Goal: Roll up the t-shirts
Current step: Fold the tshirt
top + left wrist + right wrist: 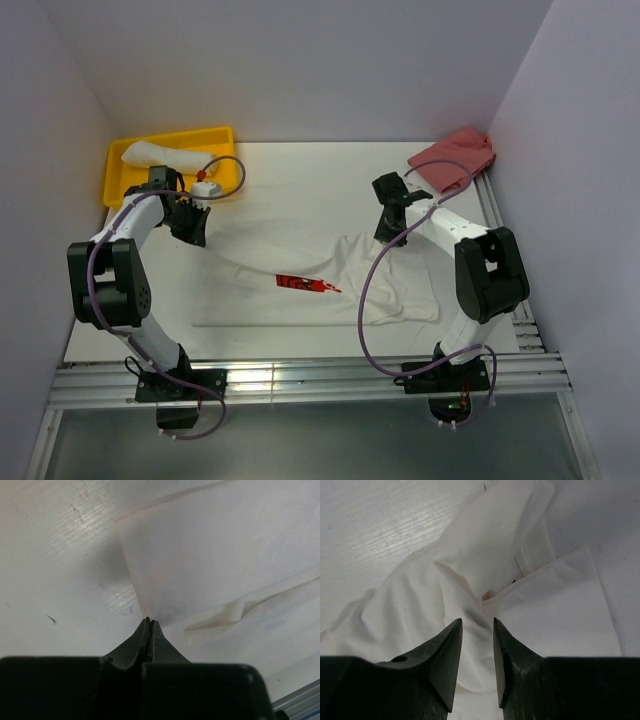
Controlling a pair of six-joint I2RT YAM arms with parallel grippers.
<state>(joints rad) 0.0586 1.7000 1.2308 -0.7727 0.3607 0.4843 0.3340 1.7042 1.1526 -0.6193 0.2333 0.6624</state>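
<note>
A white t-shirt (pixel 290 300) with a small red print (pixel 305 284) lies spread and rumpled across the middle of the table. My left gripper (pixel 195 232) is at the shirt's far left corner, and in the left wrist view it (pixel 148 620) is shut, with the edge of the t-shirt (pixel 215 555) pinched at its tips. My right gripper (pixel 388 232) hovers at the shirt's far right part. In the right wrist view it (pixel 477 622) stands open, and a raised fold of the t-shirt (pixel 485 545) runs between its fingers.
A yellow tray (pixel 215 135) at the back left holds a rolled white cloth bundle (pixel 160 153). A pink cloth (pixel 455 157) lies at the back right corner. Walls close in the left, right and back. Metal rails (pixel 300 380) run along the near edge.
</note>
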